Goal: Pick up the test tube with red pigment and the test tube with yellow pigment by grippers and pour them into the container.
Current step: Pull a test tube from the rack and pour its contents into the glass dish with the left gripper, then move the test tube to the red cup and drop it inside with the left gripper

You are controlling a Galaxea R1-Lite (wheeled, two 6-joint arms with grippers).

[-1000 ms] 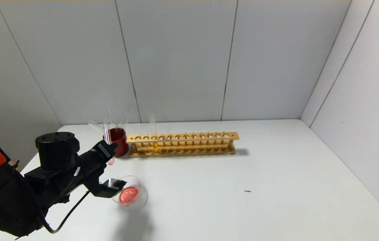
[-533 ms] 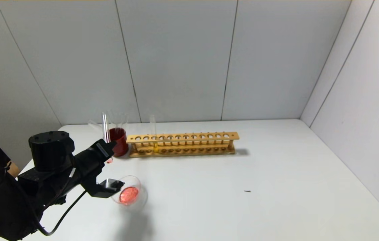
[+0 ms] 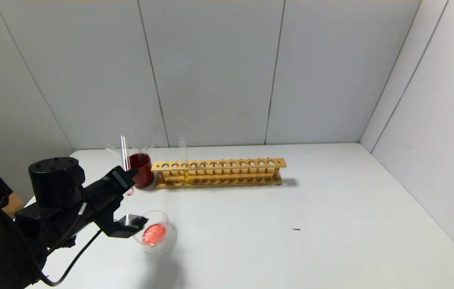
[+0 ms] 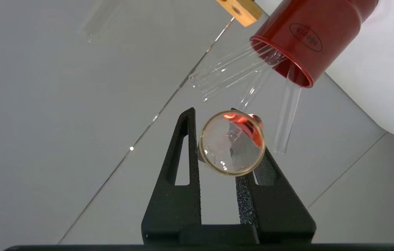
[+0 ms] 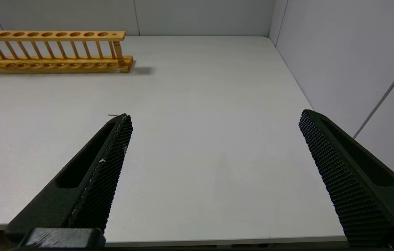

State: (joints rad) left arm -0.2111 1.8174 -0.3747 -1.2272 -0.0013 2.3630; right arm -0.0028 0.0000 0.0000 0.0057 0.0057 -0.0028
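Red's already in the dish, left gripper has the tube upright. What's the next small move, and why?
Probably carry the test tube with red pigment to the red cup beside it and release. The left gripper grips it nearly drained, the container holds red, and the test tube with yellow pigment waits racked.

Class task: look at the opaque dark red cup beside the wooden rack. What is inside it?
Several colourless clear glass tubes stand tilted in the opaque dark red cup, their open ends sticking out past its rim. Their lower ends, and anything else inside, are hidden by the opaque wall.
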